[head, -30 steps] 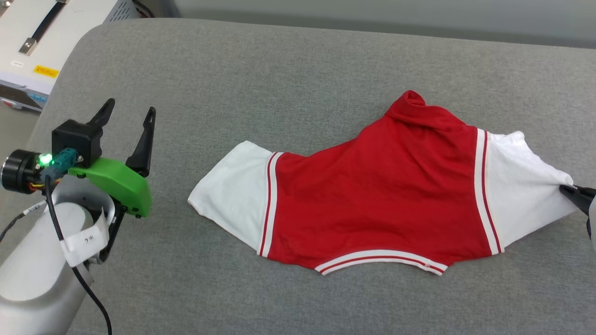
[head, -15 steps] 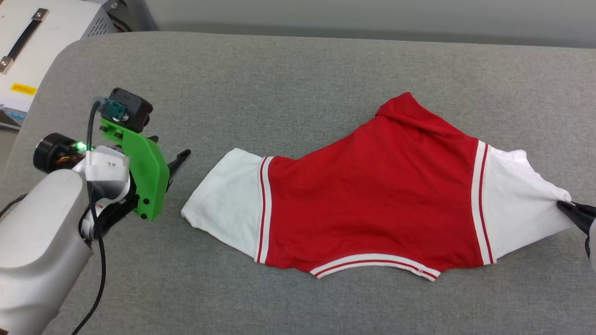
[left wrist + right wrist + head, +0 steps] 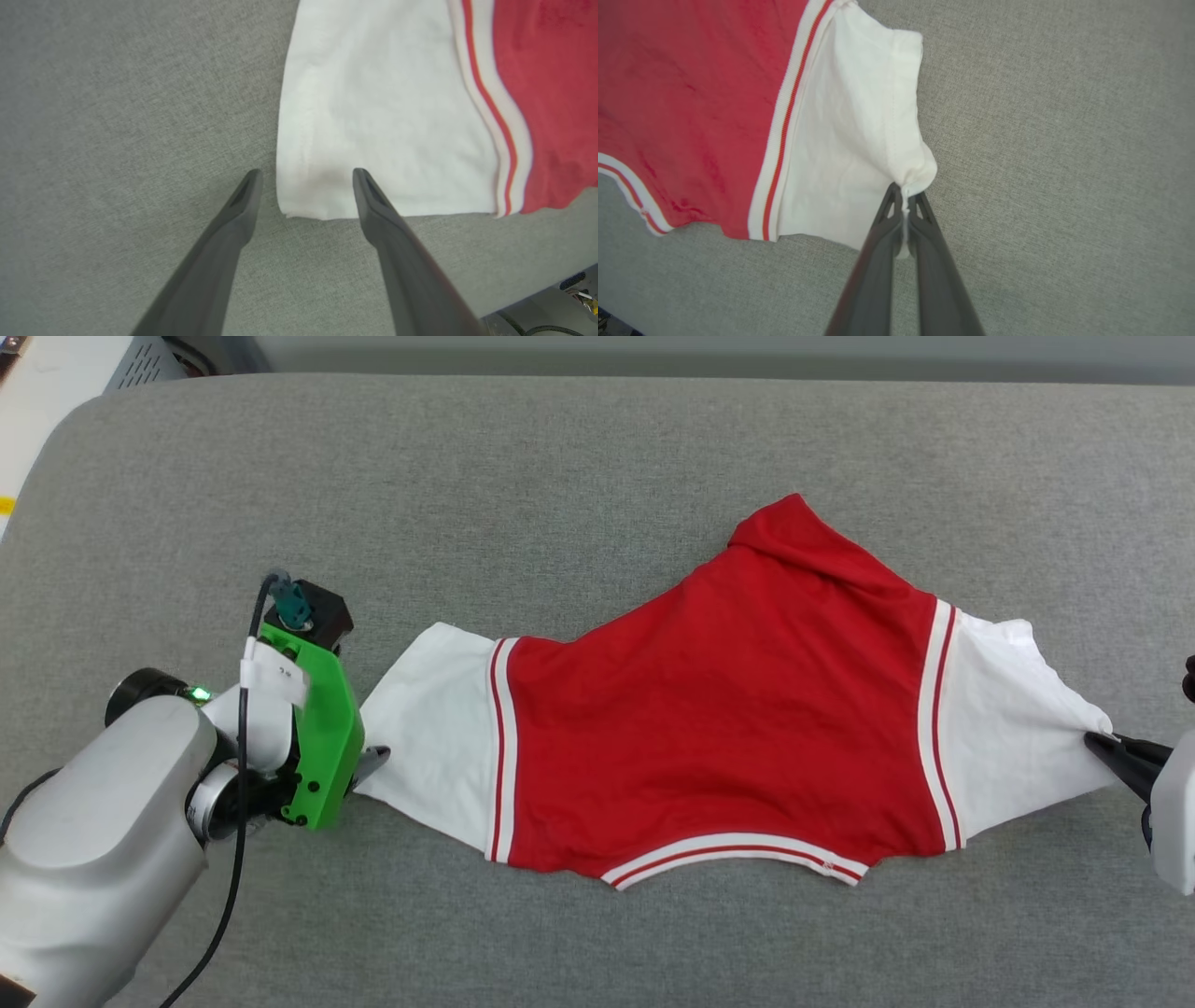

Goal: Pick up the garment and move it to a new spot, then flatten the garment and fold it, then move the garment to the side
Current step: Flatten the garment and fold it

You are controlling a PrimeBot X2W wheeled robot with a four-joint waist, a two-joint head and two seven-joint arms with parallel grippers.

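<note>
In the head view, the left gripper (image 3: 372, 767) has swung in from well out to the side. Its fingers are now tipped down at the near outer corner of the garment's (image 3: 709, 728) left sleeve (image 3: 425, 728). The whole picture has shifted too, so part of that change is the camera's. The right gripper (image 3: 1111, 756) stays clenched on the tip of the right sleeve (image 3: 1008, 728), which is drawn to a point towards it. Between the two grippers the red jersey lies spread on the grey cushion (image 3: 597, 457), plain side up with no letters showing. Its far edge is bunched into a peak (image 3: 775, 523). By my judgement the flattening is under way and this second corner grab comes next.

In the left wrist view, the left gripper (image 3: 306, 172) is spread wide and straddles the sleeve corner. One finger (image 3: 243, 205) is over bare cushion just outside the hem, the other (image 3: 373, 205) over the white cloth. I cannot tell whether the tips touch down. Nothing lies between the fingers but cloth. Beyond the cushion's edge, beside the gripper, a few cables (image 3: 577, 287) show.

In the right wrist view, the right gripper (image 3: 904, 196) has its fingers pressed together on a gathered pinch of the white sleeve hem. The red body trails away ahead of it, creased but lying flat on the cushion, with no obstacle near.
</note>
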